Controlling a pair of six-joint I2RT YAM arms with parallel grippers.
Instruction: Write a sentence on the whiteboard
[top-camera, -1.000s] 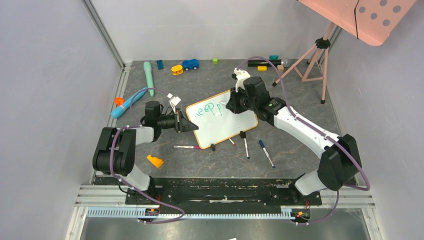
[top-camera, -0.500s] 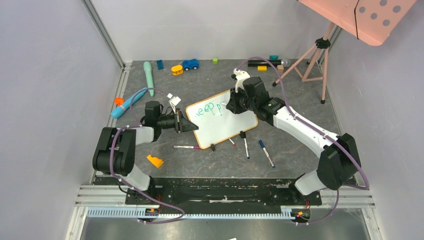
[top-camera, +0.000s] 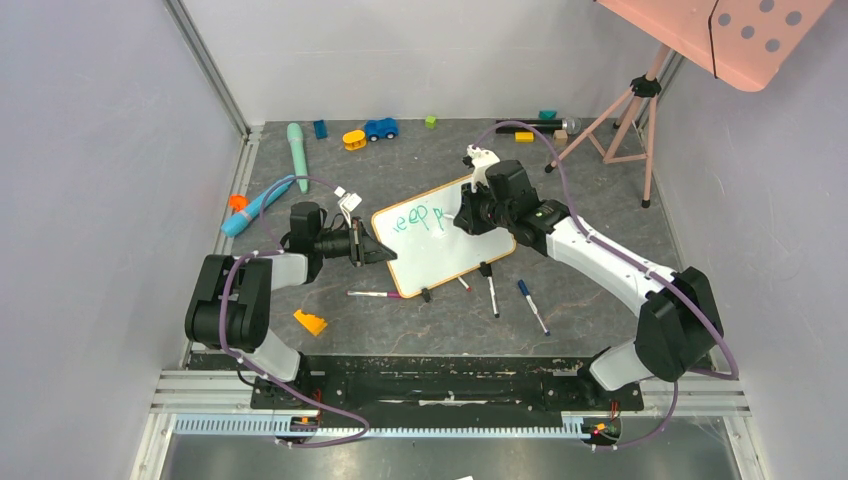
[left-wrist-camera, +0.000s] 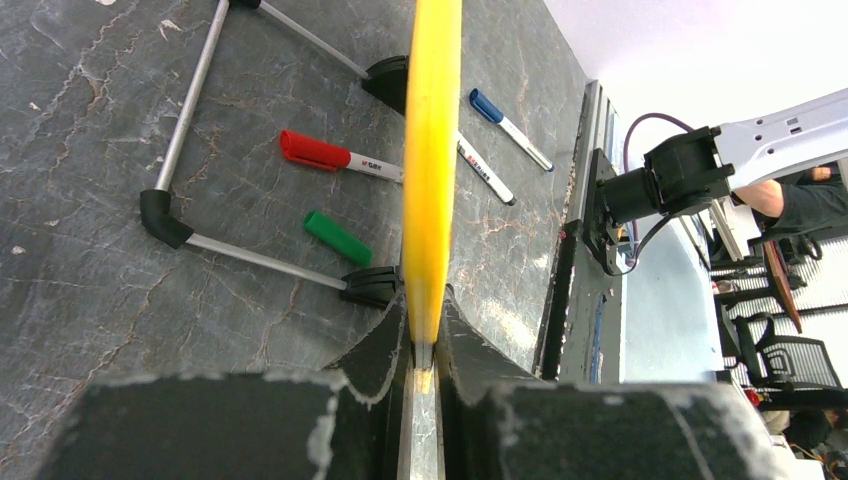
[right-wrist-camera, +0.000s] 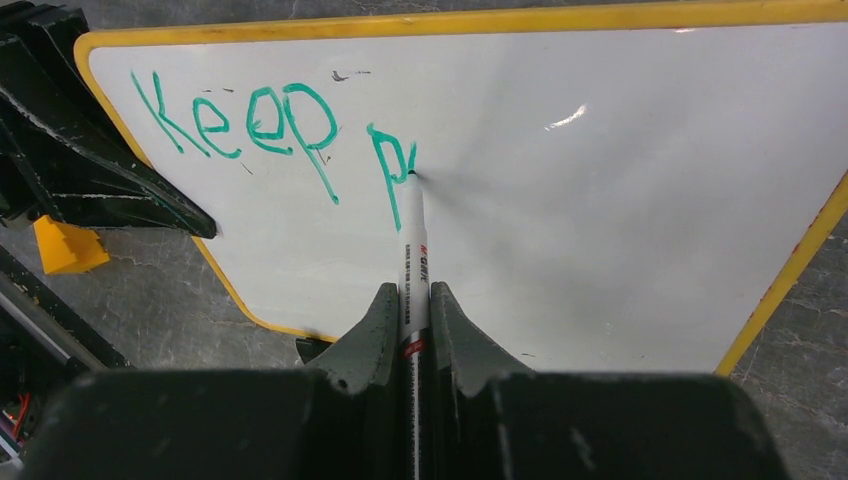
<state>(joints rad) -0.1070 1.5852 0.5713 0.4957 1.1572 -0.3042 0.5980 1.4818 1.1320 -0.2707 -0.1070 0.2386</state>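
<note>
My left claw (left-wrist-camera: 425, 322) is clamped tight on the left edge of the board (top-camera: 452, 256), with the orange frame pinched right between both fingers. The board is out in the middle of the bench (top-camera: 400, 335), turned at an angle and resting on its black clip feet (left-wrist-camera: 372, 287) along the near edge. My right claw (right-wrist-camera: 410, 300) is squeezed shut on a marker (right-wrist-camera: 412, 250), barrel wedged between the fingers and sticking out forward, tip touching the white surface. The writing (right-wrist-camera: 250, 120) is green and reads "Keep p", running along the top of the board near the corner my left claw has hold of. The marker tip sits right at the bowl of that p. Loose on the bench close to the board's feet are a red-capped marker (left-wrist-camera: 335, 157), a blue-capped one (left-wrist-camera: 508, 120) and a green cap (left-wrist-camera: 337, 237).
</note>
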